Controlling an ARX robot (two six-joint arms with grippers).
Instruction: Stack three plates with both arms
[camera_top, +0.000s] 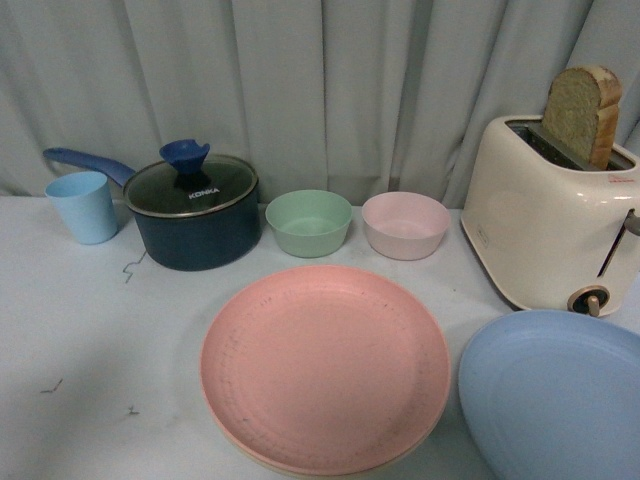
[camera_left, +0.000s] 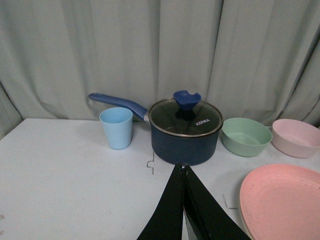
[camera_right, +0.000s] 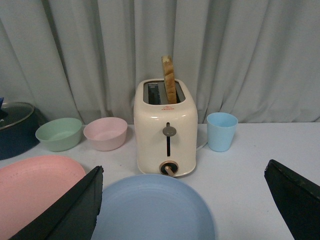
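Pink plate (camera_top: 325, 365) atop beige plate (camera_top: 243, 452); one blue plate (camera_top: 555, 395) beside.

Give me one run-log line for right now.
stack: pink plate on beige plate | blue plate apart, unstacked | left pincer shut, empty | right pincer open, facing blue plate

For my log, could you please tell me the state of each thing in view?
Pot: lid on.
Toaster: lever up, bread sticking out.
Pink plate: on the beige plate.
Blue plate: flat, unstacked.
Green bowl: empty.
Pink bowl: empty.
Left gripper: shut.
Right gripper: open.
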